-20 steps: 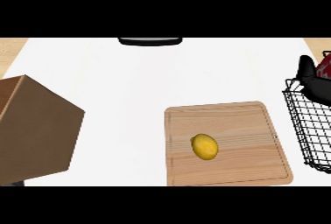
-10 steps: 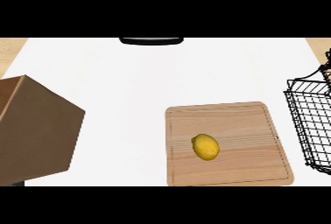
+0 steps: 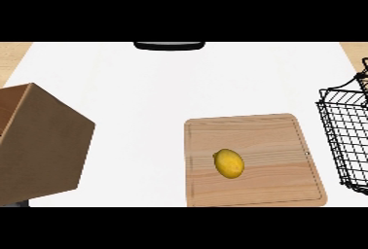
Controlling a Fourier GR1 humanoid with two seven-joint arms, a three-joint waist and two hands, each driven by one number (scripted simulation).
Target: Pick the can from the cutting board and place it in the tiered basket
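Neither hand shows, no can either; only a lemon lies on the cutting board, left of the basket.

wire basket cut off at right edge, wooden box cropped at left

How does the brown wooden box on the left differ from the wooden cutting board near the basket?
The brown wooden box is a tall, tilted block, cut off by the view's left edge; the light wooden cutting board lies flat and shows whole. The box is darker brown, the board pale. The board carries a yellow lemon; nothing shows on the box. Both are wooden and sit on the white counter.
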